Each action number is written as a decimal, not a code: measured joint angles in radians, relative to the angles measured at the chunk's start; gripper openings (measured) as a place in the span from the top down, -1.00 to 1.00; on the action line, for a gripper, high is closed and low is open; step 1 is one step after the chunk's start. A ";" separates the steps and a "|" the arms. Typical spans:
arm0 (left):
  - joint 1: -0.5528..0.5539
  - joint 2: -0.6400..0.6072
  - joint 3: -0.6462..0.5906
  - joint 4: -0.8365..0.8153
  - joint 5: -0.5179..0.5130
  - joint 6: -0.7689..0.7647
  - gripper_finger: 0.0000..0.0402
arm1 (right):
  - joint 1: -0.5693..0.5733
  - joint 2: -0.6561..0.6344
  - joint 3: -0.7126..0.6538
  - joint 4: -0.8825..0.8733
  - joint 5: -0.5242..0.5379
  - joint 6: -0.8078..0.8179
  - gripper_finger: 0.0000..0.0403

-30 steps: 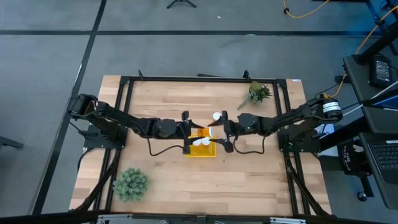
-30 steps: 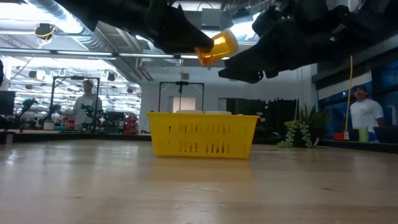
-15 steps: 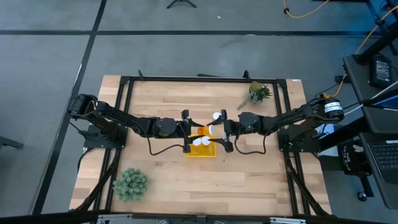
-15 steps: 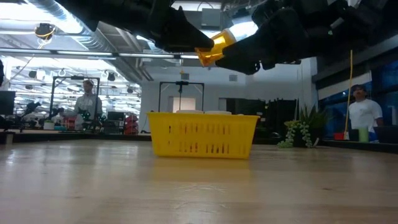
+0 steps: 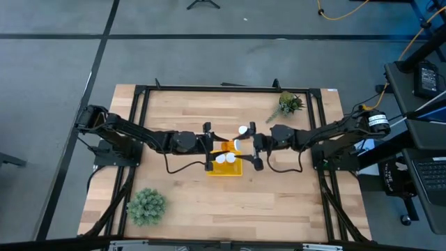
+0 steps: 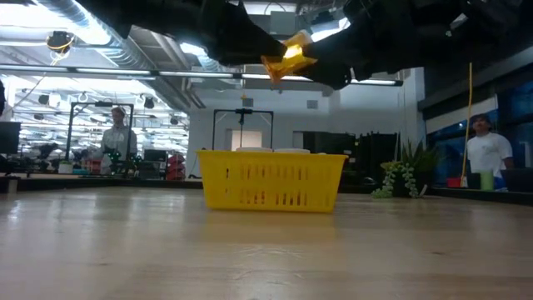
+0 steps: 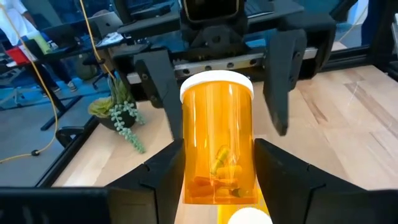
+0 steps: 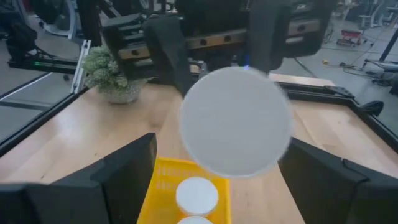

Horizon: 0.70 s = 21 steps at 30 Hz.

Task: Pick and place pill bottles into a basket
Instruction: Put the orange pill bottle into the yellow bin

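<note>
My left gripper [image 5: 211, 147] is shut on an orange pill bottle [image 5: 226, 146] held above the yellow basket [image 5: 224, 169]; the bottle also shows in the low view [image 6: 287, 57]. Its white cap [image 7: 216, 82] points toward my right gripper [image 5: 252, 148]. That gripper is open, and its fingers stand on either side of the cap without touching it. Two white-capped bottles [image 5: 224, 159] lie in the basket. Another bottle [image 5: 242, 130] stands on the table just beyond the basket. My left gripper pinches the bottle's orange body [image 7: 189, 171] between its two fingers [image 7: 158, 177], toward its bottom end. The fingers come level from the table's left, along the bottle. The bottle lies about level, cap toward the table's right, lifted clear above the basket.
A round spiky green plant [image 5: 146, 206] stands at the near left of the table and a trailing plant [image 5: 288, 104] at the far right. People stand in the room behind the table [image 6: 117, 137]. Bare wood lies in front of the basket [image 6: 266, 250].
My right gripper has risen and come up to the bottle's cap end, its open fingers now on either side of the cap. My left gripper has kept its hold, and the bottle has gone up slightly above the basket.
</note>
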 joint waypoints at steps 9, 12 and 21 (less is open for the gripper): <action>0.000 0.000 0.000 0.002 0.003 -0.010 0.10 | 0.000 0.000 0.000 0.065 0.000 -0.004 -0.63; 0.000 0.000 0.000 0.010 0.004 -0.009 0.10 | 0.000 0.000 0.000 0.063 0.000 0.000 -0.63; 0.000 0.000 0.000 0.013 0.005 -0.009 0.10 | 0.000 0.000 0.000 0.073 0.000 -0.001 -0.59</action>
